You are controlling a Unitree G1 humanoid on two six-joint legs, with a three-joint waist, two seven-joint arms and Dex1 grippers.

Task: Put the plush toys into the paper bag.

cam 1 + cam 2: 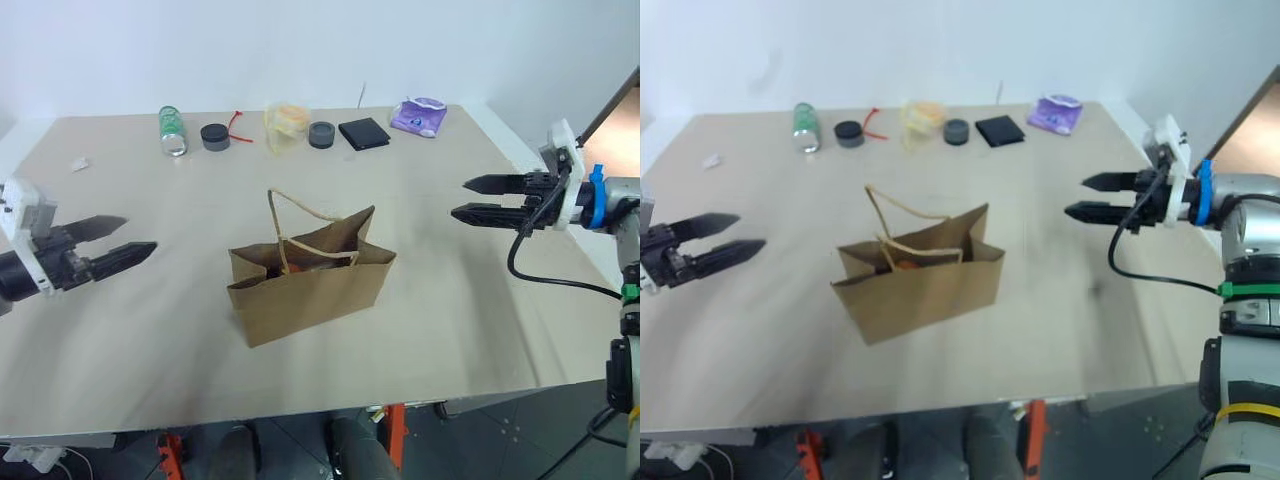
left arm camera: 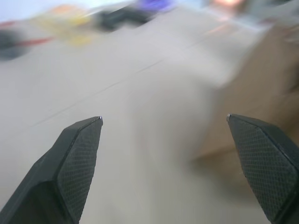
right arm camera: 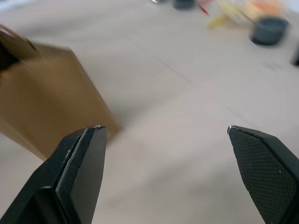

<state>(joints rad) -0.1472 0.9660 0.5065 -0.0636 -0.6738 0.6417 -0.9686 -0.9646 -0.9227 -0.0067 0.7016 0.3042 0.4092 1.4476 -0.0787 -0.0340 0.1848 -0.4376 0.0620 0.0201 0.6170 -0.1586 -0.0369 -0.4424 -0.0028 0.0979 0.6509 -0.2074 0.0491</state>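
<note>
The paper bag (image 1: 312,283) stands upright at the centre of the table (image 1: 150,330), mouth open, its two twisted-cord handles (image 1: 300,215) raised. Inside the opening, something orange and brown (image 1: 312,264) shows below the rim, consistent with the monkey plush toy; the white egg-shaped toy cannot be made out.

The left gripper (image 1: 122,239) hovers at 9 o'clock of the bag, well apart from it, jaws spread and holding nothing. The right gripper (image 1: 468,199) hovers at 3 o'clock, also well apart, jaws spread and holding nothing.

Along the far edge, toward 12 o'clock, lies a row: a green can with a silver end, a dark round lid (image 1: 215,136), a red tie (image 1: 237,125), a yellowish clear plastic bag (image 1: 286,124), a second dark lid (image 1: 321,134), a black wallet (image 1: 363,133) and a purple packet (image 1: 419,116).
</note>
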